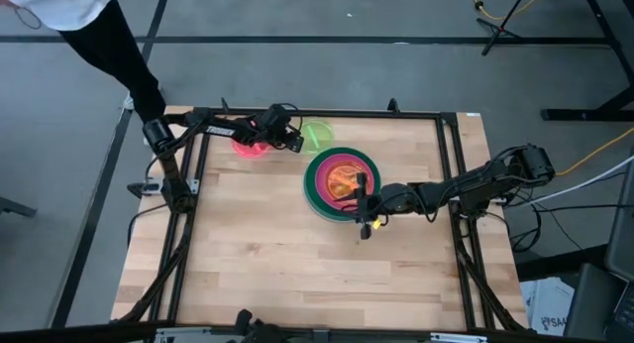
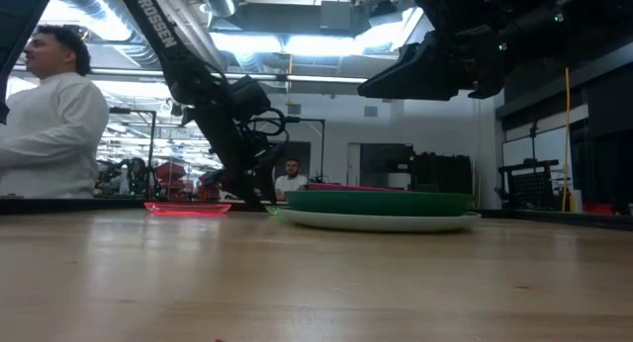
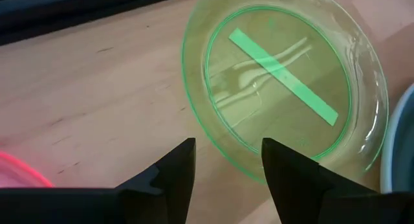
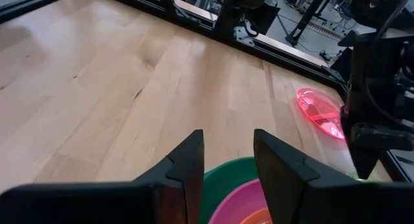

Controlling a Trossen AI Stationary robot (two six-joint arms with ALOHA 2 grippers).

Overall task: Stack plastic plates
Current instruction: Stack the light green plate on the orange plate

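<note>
The wooden table (image 1: 297, 244) carries three separate things, all toward its far half — a stack of plates (image 1: 342, 182) right of centre, its light blue bottom plate flat on the wood with green, magenta and orange ones above. Just beside the stack on the far side lies a neon green plate (image 1: 318, 135). Left of that, apart from it, lies a pink-red plate (image 1: 248, 145).

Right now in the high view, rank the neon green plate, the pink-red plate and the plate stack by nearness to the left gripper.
Measured from the left gripper, far side of the table:
1. Neon green plate, right beside the jaws.
2. Pink-red plate, behind the gripper, partly under the arm.
3. Plate stack, mid-table, under the right gripper.
</note>
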